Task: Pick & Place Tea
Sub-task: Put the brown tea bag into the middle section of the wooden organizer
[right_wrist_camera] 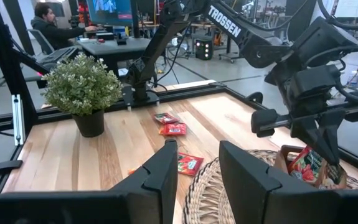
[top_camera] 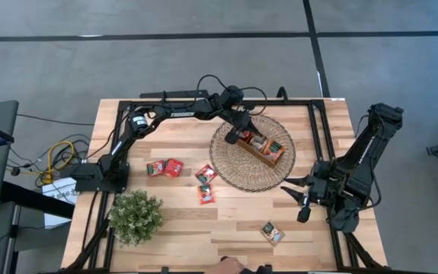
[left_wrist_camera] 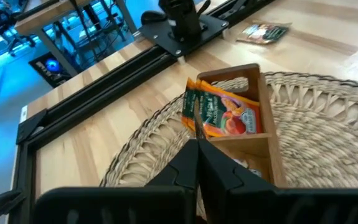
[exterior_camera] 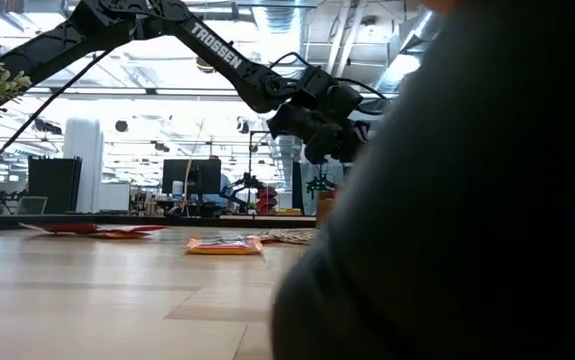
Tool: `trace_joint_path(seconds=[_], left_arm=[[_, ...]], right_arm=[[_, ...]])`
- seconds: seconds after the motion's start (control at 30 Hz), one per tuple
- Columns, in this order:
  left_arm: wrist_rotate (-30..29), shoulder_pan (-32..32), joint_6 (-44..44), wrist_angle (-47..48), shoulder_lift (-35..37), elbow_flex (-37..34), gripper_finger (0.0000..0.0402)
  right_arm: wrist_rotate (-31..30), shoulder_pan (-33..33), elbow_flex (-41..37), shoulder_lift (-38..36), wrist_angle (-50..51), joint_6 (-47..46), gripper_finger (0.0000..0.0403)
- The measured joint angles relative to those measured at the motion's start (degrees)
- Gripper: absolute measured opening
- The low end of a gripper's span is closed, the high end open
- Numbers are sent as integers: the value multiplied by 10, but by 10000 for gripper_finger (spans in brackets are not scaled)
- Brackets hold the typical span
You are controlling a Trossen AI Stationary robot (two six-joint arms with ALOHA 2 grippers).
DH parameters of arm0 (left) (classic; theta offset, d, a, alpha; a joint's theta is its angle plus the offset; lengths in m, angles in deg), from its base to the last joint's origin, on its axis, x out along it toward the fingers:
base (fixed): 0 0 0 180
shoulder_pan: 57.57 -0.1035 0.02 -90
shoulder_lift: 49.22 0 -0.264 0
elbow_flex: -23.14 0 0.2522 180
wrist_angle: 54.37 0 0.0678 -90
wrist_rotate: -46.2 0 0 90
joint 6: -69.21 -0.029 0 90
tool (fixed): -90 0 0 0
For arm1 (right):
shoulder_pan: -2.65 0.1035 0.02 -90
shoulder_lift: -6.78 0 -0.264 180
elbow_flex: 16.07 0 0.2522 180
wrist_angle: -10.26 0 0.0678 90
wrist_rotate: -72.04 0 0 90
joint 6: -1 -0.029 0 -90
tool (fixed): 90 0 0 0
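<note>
Tea sachets [top_camera: 173,167], small flat squares with red, orange and green-and-white wrappers, lie scattered on the table [top_camera: 226,228]: a pair left of centre in the high view, two more [top_camera: 206,184] just left of the woven mat [top_camera: 230,169], and one [top_camera: 272,232] alone at lower right. More sachets stand on edge inside the wooden tray [top_camera: 268,156], which sits on the round mat right of centre, its long axis running from upper left to lower right. Left wrist view shows an orange-and-green sachet [left_wrist_camera: 225,115] leaning upright in the end compartment, its printed face toward the camera. Left gripper [top_camera: 234,137] hangs at the tray's upper-left end, fingers pressed together with a sachet's edge seemingly between their tips; whether it truly grips cannot be told. Right gripper [top_camera: 304,199] waits at the right edge of the table, jaws partly apart, holding nothing. Potted plant [top_camera: 135,216] stands at lower left. Surface is pale wood planks inside a black frame, on a grey floor. Low view shows a workshop beyond with monitors and ceiling lights; right wrist view shows a person [right_wrist_camera: 49,22] seated at a desk, upper left.
</note>
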Motion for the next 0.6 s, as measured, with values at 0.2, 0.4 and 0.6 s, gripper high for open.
trace_joint_path(seconds=[0.2, 0.4, 0.6], left_arm=[[-34, 6, 4, 0, 0, 0, 10], [-41, 7, 3, 0, 0, 0, 54], [-92, 7, 42, -7, 6, -1, 105]], right_arm=[[0, 0, 0, 0, 0, 0, 108], [1, 0, 0, 0, 0, 0, 108], [5, 0, 0, 0, 0, 0, 108]])
